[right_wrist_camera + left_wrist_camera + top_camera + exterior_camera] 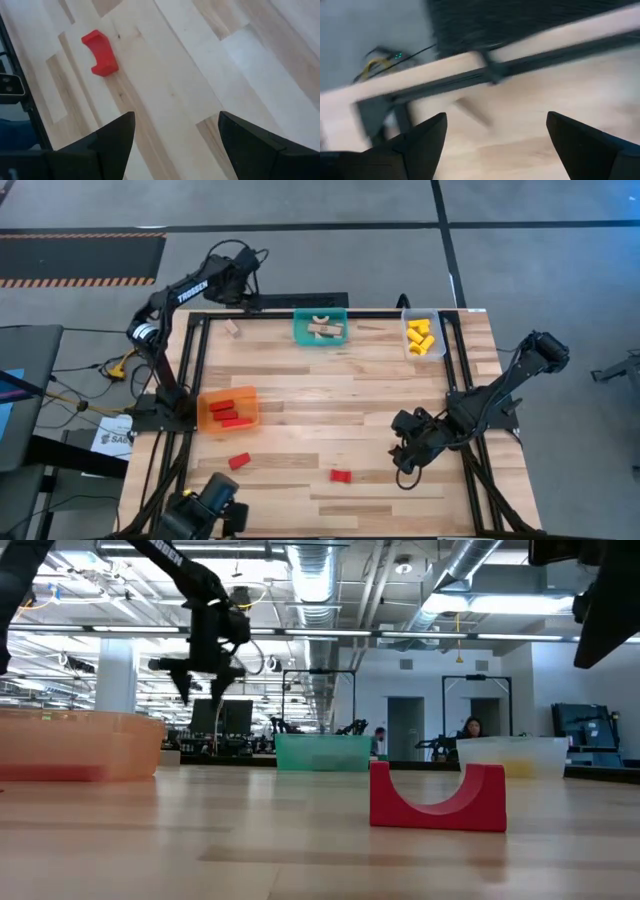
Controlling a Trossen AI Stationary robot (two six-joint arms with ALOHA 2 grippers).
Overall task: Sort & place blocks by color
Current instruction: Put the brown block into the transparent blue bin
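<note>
The red arch block [341,476] is seen lying on the counter [350,410] near its front edge, apart from every bin, and a second loose red block [238,461] is seen further toward the left side, just in front of the orange bin [228,409] where three red blocks are already gathered. A single pale wooden block [233,328] is left at the far left corner of the counter, short of the teal bin [320,328] that holds the other wooden pieces; the yellow blocks are collected in the clear bin [423,335].

The red arch is judged to be the coming target of the right gripper [409,448], which is held well above the counter on the right side with its fingers released and nothing between them. In the right wrist view the arch [99,52] is seen ahead of the fingers and off to one side, well apart from them, with its long axis slanted across the line between the fingertips, so a reach and a wrist turn are judged necessary before closing.

The left gripper [243,283] is raised over the far left corner, near the pale wooden block, with its fingers spread and empty; it is the nearer arm to that piece
</note>
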